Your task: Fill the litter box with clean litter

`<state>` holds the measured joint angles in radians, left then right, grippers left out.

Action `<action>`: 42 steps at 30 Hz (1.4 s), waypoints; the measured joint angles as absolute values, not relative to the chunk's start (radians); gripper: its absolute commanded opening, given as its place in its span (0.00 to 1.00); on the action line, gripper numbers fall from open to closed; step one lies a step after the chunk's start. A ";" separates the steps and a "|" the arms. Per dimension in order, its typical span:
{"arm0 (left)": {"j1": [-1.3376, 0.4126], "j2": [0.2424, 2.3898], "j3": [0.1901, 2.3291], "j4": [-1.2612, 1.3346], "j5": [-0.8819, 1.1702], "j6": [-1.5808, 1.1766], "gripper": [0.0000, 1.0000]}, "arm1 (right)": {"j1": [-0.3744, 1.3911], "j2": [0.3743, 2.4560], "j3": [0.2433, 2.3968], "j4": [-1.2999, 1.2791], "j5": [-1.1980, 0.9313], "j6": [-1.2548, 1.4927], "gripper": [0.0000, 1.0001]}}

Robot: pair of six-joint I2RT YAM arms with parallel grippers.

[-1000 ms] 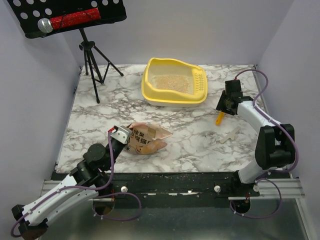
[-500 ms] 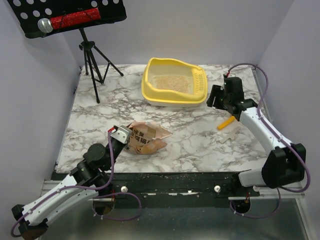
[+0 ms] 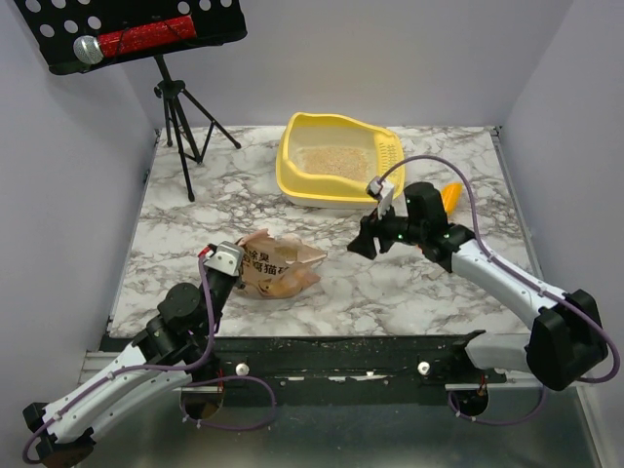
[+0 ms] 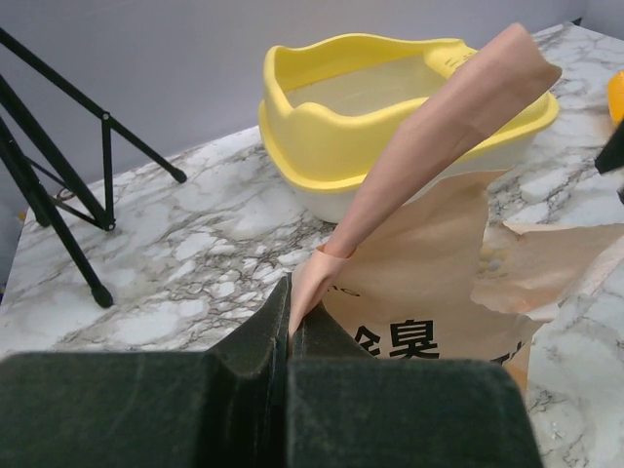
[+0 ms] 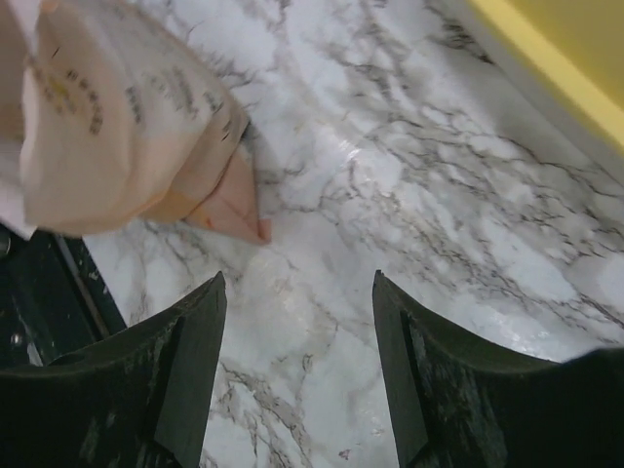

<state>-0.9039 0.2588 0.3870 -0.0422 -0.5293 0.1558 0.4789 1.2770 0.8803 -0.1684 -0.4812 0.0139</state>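
The yellow litter box point(image 3: 292, 181) stands at the back centre, with pale beige clean litter point(image 3: 331, 158) across its floor. A tan-pink printed bag point(image 3: 281, 263) lies on the marble in front. My left gripper point(image 3: 232, 263) is shut on the bag's near corner. In the left wrist view the pinched flap rises from the left gripper point(image 4: 290, 294), with the bag point(image 4: 439, 283) and litter box point(image 4: 322, 146) beyond. My right gripper point(image 3: 363, 244) hangs open just right of the bag. The right wrist view shows the right gripper point(image 5: 297, 285) over bare marble, near the bag's corner point(image 5: 117, 127).
A yellow-orange scoop point(image 3: 450, 198) lies behind the right arm, near the box. A black tripod point(image 3: 180, 117) stands at the back left under a perforated black tray point(image 3: 136, 39) holding a red microphone. Walls close in the table's left, back and right sides.
The right gripper opened, let go of the scoop at the right and swung left toward the bag. The left gripper, still shut on the bag, shifted it slightly.
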 measured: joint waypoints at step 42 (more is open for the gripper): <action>-0.900 0.284 0.387 -0.023 -0.600 0.150 0.00 | 0.714 1.557 0.785 0.606 -0.845 -0.112 0.58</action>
<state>-0.9005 0.2844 0.3870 -0.0227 -0.6003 0.1497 0.7136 1.5566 0.7845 0.6056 -0.8452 -0.1120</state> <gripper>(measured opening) 0.019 0.646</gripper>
